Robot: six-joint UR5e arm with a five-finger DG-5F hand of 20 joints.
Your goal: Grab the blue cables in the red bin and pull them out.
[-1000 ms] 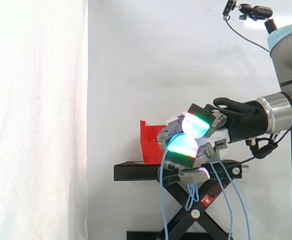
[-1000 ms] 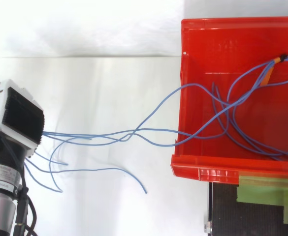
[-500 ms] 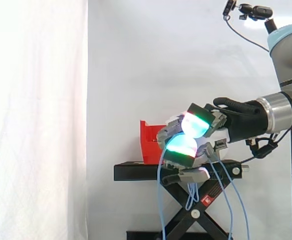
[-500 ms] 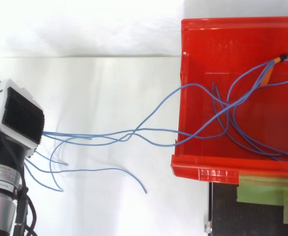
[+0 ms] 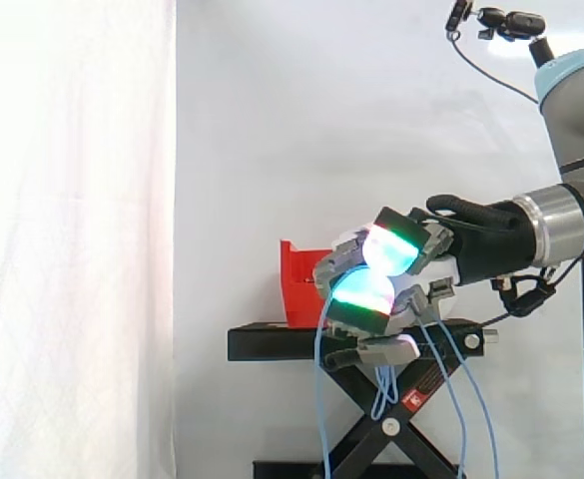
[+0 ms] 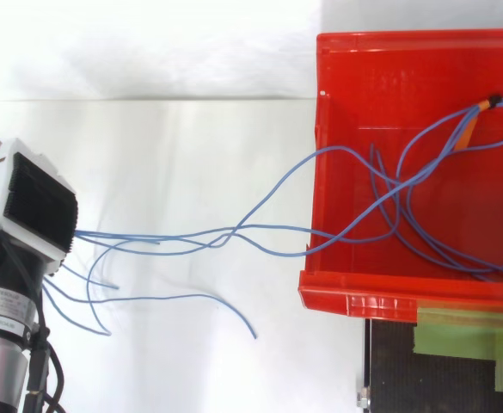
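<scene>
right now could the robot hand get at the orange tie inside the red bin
Probably not yet. The robot hand is curled round the thin blue cables and sits well outside the open red plastic bin. Nothing covers the small orange tie, so the way in from above looks free.

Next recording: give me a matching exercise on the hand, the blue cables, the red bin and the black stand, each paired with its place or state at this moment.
Things:
1. hand
2. blue cables
3. red bin
4. black stand

Places or states:
A. has cable loops lying inside it
B. curled shut round a bundle of strands
C. bears the bin on its top
D. run from the bin over its wall to the hand

Pairs: 1-B; 2-D; 3-A; 4-C
</scene>
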